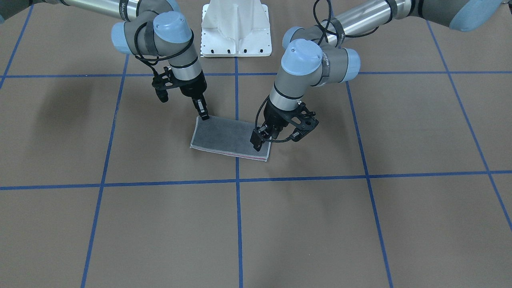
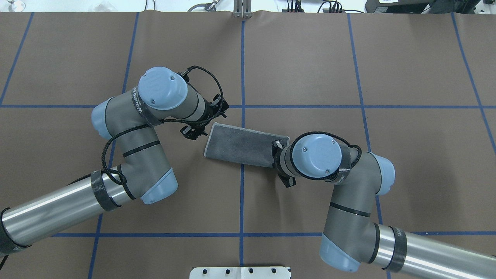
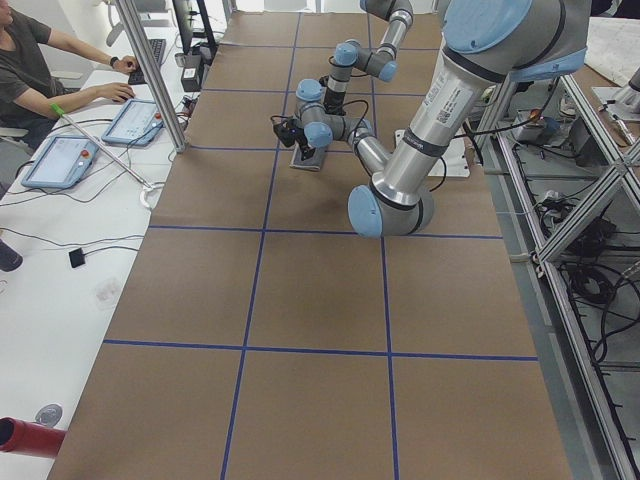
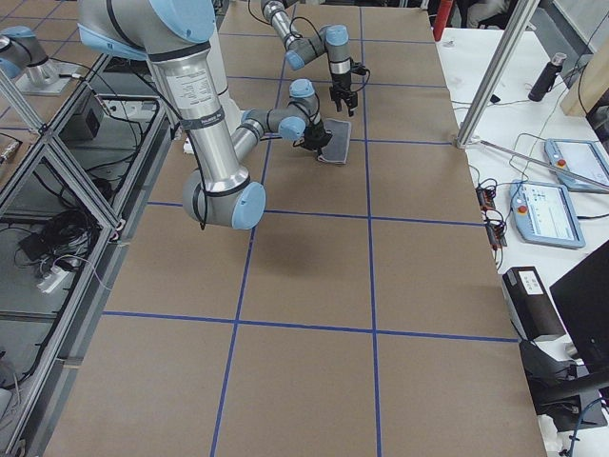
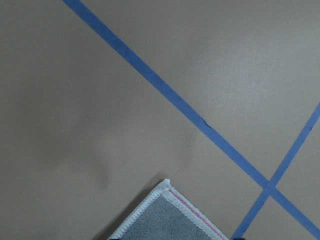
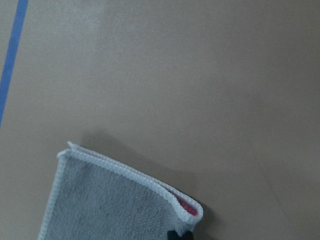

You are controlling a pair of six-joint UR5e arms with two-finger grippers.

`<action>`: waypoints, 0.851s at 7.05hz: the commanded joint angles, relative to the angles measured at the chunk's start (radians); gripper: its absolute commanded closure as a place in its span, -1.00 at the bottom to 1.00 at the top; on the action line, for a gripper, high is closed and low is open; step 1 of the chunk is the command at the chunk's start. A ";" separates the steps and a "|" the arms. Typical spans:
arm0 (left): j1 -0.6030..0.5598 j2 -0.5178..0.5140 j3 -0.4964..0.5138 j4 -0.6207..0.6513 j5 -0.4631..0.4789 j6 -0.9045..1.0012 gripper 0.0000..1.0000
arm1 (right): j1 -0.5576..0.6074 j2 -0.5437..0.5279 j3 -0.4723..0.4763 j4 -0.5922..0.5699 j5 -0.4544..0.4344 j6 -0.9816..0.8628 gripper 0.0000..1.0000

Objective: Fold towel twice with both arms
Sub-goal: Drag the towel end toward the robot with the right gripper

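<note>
The towel (image 1: 228,138) lies flat near the table's middle as a long rectangle, dark grey face up, with a thin pink line along one long edge. In the front-facing view my left gripper (image 1: 258,145) stands over the towel's right end. The left wrist view shows that towel corner (image 5: 165,220) flat between two spread fingertips, so this gripper is open. My right gripper (image 1: 205,116) is at the opposite end, on the corner nearer the robot. In the right wrist view that towel corner (image 6: 192,210) is slightly raised, pink showing inside, with the fingers shut on it.
The white pedestal base (image 1: 236,32) stands just behind the towel. Blue tape lines (image 1: 237,184) grid the brown table. In the exterior left view a person (image 3: 40,70) sits at a side desk with tablets (image 3: 62,158).
</note>
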 commanded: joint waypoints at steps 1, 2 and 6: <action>0.001 -0.002 -0.017 0.002 0.000 -0.003 -0.61 | -0.071 -0.026 0.080 -0.007 0.052 0.010 1.00; 0.003 -0.005 -0.021 0.002 0.000 -0.004 -0.61 | -0.099 -0.025 0.104 -0.007 0.078 0.011 1.00; 0.006 0.005 -0.054 0.003 -0.027 -0.004 -0.61 | -0.159 -0.001 0.124 -0.056 0.092 0.004 -1.00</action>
